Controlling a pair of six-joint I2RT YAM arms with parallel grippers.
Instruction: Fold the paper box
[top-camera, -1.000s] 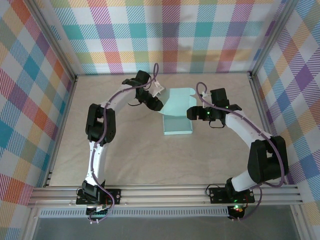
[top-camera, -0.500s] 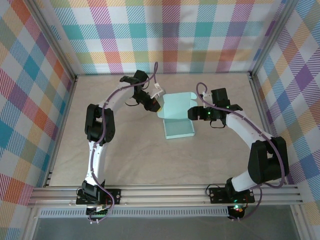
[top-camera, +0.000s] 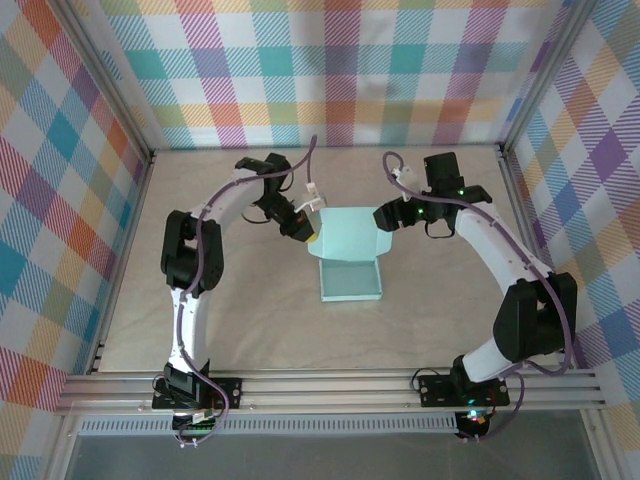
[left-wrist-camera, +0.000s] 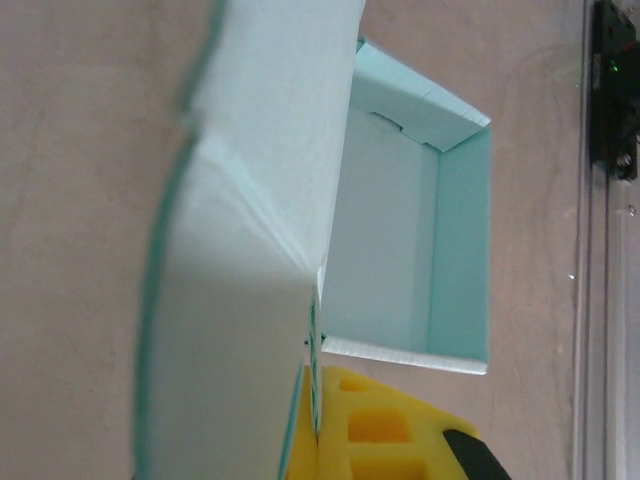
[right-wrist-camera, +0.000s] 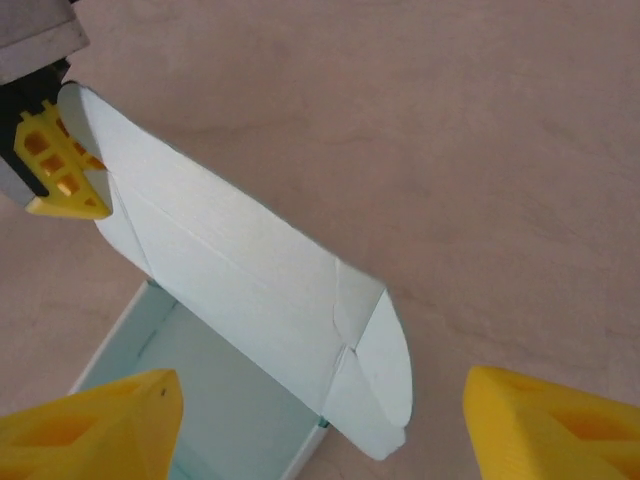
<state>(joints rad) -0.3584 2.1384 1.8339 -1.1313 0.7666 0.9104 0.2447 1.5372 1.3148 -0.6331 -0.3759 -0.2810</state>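
The paper box (top-camera: 350, 280) is pale mint card, an open tray lying mid-table with its lid flap (top-camera: 346, 228) standing up along the far side. My left gripper (top-camera: 309, 226) is shut on the lid's left end; in the left wrist view its yellow fingers (left-wrist-camera: 370, 425) pinch the card edge (left-wrist-camera: 318, 400), with the open tray (left-wrist-camera: 395, 250) beyond. My right gripper (top-camera: 384, 216) hangs open above the lid's right end. In the right wrist view its yellow fingertips (right-wrist-camera: 95, 425) straddle the rounded tab (right-wrist-camera: 385, 370) without touching it.
The tan tabletop (top-camera: 250, 310) is ringed by aluminium rails (top-camera: 330, 390) and checked cloth walls (top-camera: 330, 70). Both arm bases sit at the near edge. Bare table lies in front of the box and to either side.
My left gripper has shut on the lid's left end and raised the flap. The box has slid slightly nearer. My right gripper has drawn back and up over the lid's right end.
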